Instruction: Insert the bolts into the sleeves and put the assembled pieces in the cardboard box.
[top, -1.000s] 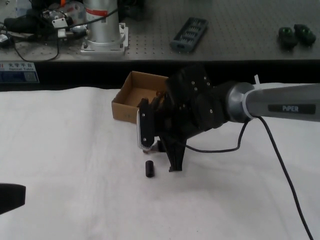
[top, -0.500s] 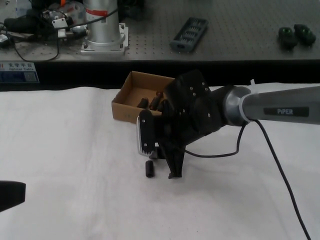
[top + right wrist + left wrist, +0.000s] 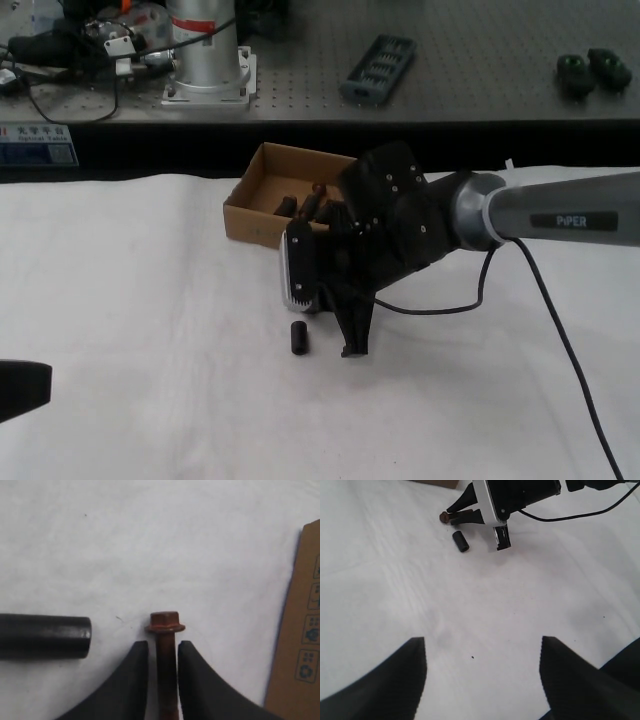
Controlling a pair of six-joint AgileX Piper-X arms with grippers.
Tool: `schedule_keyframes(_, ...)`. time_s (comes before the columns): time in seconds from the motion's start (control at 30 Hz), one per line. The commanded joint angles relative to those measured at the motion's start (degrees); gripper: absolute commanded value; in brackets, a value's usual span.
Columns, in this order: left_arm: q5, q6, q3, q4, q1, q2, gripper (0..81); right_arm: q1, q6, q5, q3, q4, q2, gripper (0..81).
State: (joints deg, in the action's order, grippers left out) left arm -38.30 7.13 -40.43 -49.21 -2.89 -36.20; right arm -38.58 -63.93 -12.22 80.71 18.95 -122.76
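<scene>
The right claw (image 3: 162, 644) is closing around the rusty bolt's shank, and the flanged head sticks out past the fingertips. The bolt sits just beside the cardboard box (image 3: 295, 630), close to its outer wall but not touching it. The black sleeve (image 3: 45, 636) lies on its side on the white cloth (image 3: 150, 300) that covers the table. It is farther from the box than the bolt, near the bolt with a gap between them. Several dark pieces (image 3: 300, 205) lie inside the box. The left claw (image 3: 482, 640) is spread wide with nothing between its fingers, above bare cloth well away from the box.
</scene>
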Motion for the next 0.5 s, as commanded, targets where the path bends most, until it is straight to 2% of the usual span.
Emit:
schedule_keyframes(0.0,0.31,-0.34,-0.06,0.44,0.23,0.09,47.3,1.24,-0.37,0.65,0.27,0.46,-0.81,17.8)
schedule_keyframes(0.47,0.31,-1.17,-0.06,2.01,0.23,0.09,47.3,2.42,-1.32,-2.96,0.27,0.46,-0.81,17.8)
